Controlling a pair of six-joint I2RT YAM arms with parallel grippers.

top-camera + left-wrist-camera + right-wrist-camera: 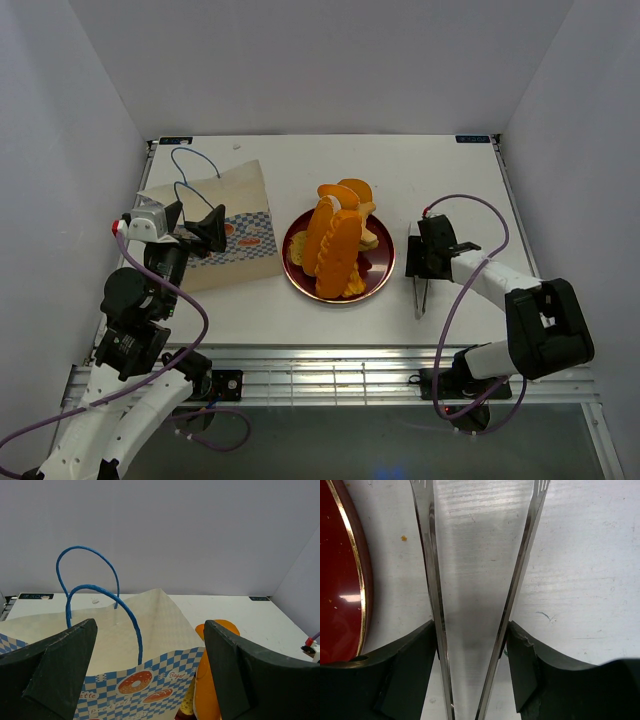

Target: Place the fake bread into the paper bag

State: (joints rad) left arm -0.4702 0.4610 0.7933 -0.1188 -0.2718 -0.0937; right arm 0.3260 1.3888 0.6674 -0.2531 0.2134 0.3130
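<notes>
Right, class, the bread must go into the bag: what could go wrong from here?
On the right gripper the jaws pinch the tongs only by their thin arms, so they may slip or twist. The fake bread is piled high on the plate; pulling one piece could topple others. On the left gripper the jaws are open, so nothing steadies the paper bag and it may slide.

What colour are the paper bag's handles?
Blue: thin cord handles on the paper bag, clearest in the left wrist view.
</notes>
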